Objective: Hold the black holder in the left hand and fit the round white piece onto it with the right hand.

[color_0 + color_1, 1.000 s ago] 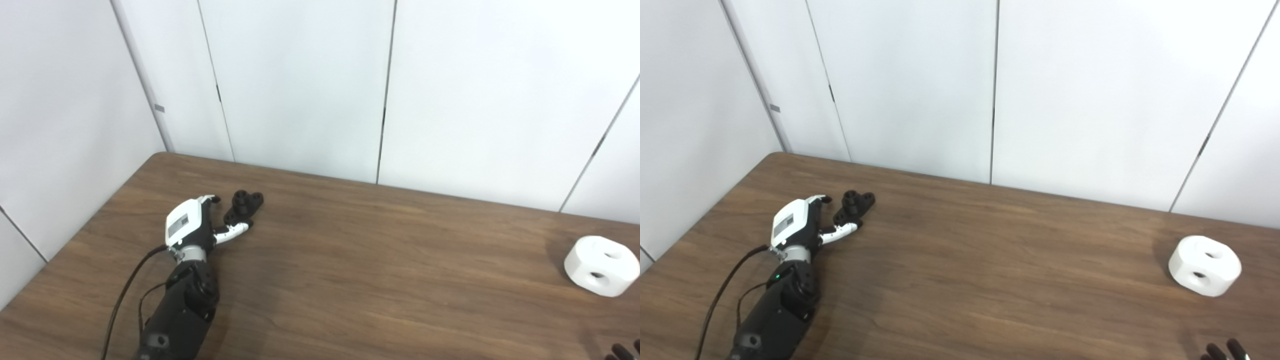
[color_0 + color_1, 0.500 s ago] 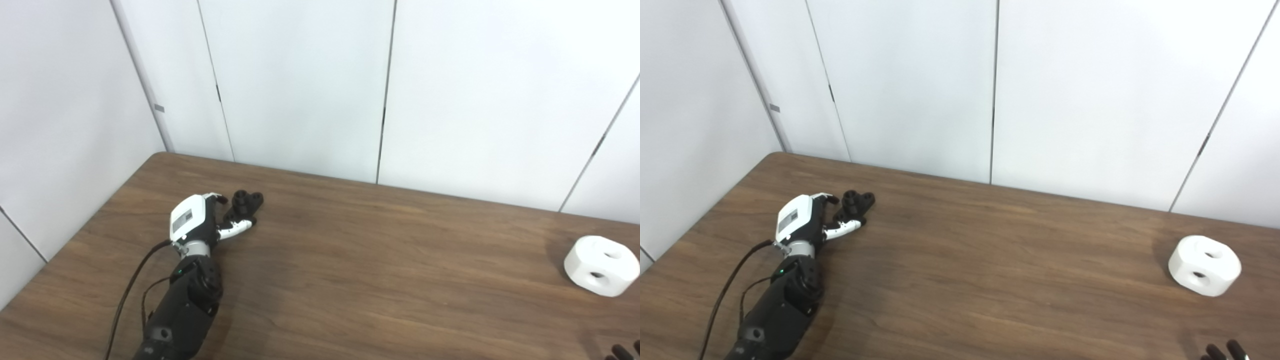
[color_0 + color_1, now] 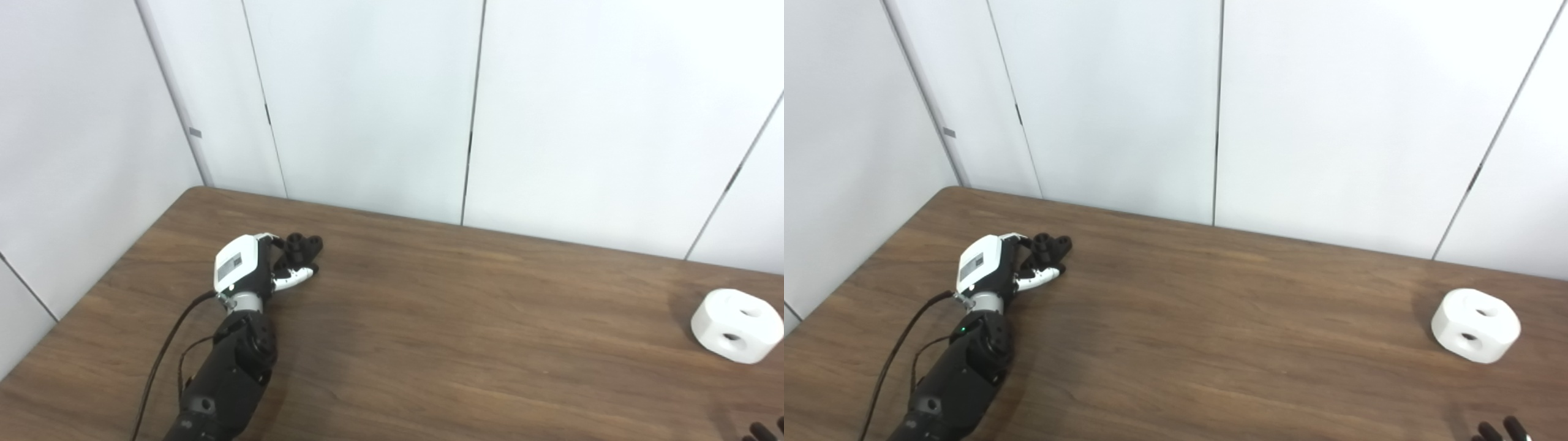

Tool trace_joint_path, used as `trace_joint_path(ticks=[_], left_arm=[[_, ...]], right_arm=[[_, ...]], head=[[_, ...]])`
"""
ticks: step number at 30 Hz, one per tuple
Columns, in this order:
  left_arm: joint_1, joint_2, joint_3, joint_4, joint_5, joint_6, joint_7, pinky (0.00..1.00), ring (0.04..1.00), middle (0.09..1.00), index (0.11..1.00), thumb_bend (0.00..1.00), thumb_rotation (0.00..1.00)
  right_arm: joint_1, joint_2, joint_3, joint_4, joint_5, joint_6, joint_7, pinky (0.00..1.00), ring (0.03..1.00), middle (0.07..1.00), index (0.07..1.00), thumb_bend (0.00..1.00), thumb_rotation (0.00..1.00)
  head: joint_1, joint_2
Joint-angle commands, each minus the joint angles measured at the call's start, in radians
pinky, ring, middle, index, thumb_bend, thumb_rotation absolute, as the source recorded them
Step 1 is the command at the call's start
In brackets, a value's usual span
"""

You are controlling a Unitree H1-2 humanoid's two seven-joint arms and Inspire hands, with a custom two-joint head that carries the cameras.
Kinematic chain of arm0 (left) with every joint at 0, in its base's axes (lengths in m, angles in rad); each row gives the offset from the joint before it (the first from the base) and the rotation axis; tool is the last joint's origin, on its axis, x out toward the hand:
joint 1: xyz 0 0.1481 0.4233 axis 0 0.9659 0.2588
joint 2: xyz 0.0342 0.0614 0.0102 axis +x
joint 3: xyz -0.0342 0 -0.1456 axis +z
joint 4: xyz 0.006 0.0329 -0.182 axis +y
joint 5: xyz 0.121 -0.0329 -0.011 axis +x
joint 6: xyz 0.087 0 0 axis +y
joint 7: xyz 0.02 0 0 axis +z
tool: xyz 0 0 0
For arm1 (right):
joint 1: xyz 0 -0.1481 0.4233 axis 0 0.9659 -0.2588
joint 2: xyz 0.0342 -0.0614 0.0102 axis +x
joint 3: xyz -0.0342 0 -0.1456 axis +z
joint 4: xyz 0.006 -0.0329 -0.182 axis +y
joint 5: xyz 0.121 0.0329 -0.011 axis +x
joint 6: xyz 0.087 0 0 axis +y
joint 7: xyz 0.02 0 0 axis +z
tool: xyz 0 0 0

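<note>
The black holder (image 3: pixel 301 250) lies on the wooden table (image 3: pixel 429 318) near its far left corner. My left hand (image 3: pixel 245 269) has its fingers spread around the holder's near side, with the white thumb (image 3: pixel 293 280) below it; the fingers stand apart and the holder rests on the table. The round white piece (image 3: pixel 737 326), with two holes, sits far right near the table edge. Only the dark fingertips (image 3: pixel 1497 430) of my right hand show at the bottom right corner, well short of the white piece.
White wall panels (image 3: pixel 367 104) close off the table at the back and left. A black cable (image 3: pixel 162 349) runs along my left forearm. Bare wood lies between the holder and the white piece.
My left hand has moved forward and right, closing in around the holder's near side. The holder, the white piece and the right fingertips have stayed put.
</note>
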Motion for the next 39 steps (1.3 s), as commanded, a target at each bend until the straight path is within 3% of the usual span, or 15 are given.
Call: trace_joint_path(ticks=[1, 16, 18, 21, 39], left_arm=[[-0.041, 0.027, -0.001, 0.006, 0.004, -0.014, 0.018, 1.0, 0.93, 0.864, 0.678, 0.82, 0.28], [-0.029, 0.028, 0.0, 0.007, 0.013, -0.032, 0.061, 0.98, 0.915, 0.825, 0.558, 0.79, 0.18], [-0.028, 0.031, -0.006, 0.015, 0.023, -0.04, 0.074, 0.98, 0.905, 0.807, 0.503, 0.58, 0.09], [-0.025, 0.034, -0.01, 0.022, 0.022, -0.049, 0.085, 0.99, 0.902, 0.797, 0.488, 0.53, 0.07], [-0.016, 0.035, -0.017, 0.008, 0.005, -0.059, 0.071, 0.99, 0.87, 0.765, 0.482, 0.52, 0.05]], right_arm=[[0.025, -0.013, 0.001, -0.025, -0.006, 0.025, -0.003, 0.98, 0.943, 0.941, 0.976, 0.54, 1.0], [0.029, -0.018, -0.001, -0.038, -0.001, 0.036, -0.004, 0.97, 0.939, 0.939, 0.977, 0.54, 1.0], [0.029, -0.018, -0.003, -0.038, 0.004, 0.04, -0.004, 0.98, 0.941, 0.939, 0.973, 0.55, 1.0], [0.027, -0.021, -0.002, -0.034, 0.005, 0.03, 0.003, 0.99, 0.948, 0.943, 0.978, 0.55, 1.0], [0.027, -0.026, 0.0, -0.04, 0.018, 0.033, -0.001, 0.97, 0.938, 0.941, 0.977, 0.56, 1.0]], head=[[0.0, 0.001], [0.005, 0.012], [0.005, 0.012], [0.005, 0.012], [-0.002, 0.023]])
